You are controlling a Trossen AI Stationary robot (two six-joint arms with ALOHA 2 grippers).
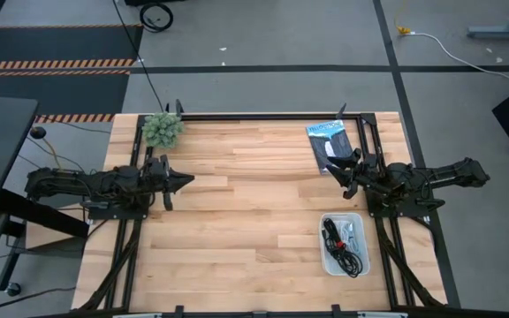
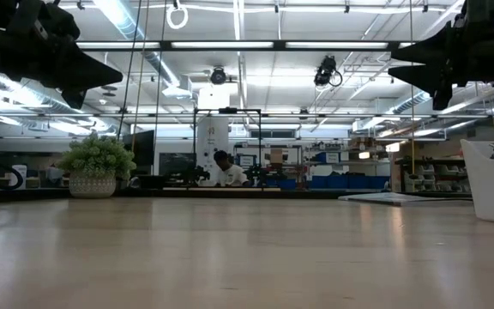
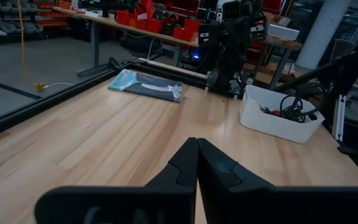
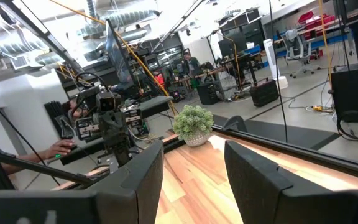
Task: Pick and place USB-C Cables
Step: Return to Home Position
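The USB-C cables (image 1: pixel 343 240) lie coiled in a white bin (image 1: pixel 328 259) near the table's right edge; black loops and a paler one show in the high view, and black loops (image 3: pixel 294 107) in the left wrist view. My left gripper (image 1: pixel 189 182) hovers shut above the table's left side, pointing right. My right gripper (image 1: pixel 340 175) hovers open above the right side, just beyond the bin, pointing left. In its own view the two fingers (image 4: pixel 191 171) stand apart around nothing. Neither gripper touches anything.
A flat black-and-blue packet (image 1: pixel 330 144) lies at the far right of the table. A fuzzy green plant ball in a pot (image 1: pixel 162 129) stands at the far left corner. Bare wood spans the middle of the table (image 1: pixel 254 221). A person sits in the room behind (image 2: pixel 223 168).
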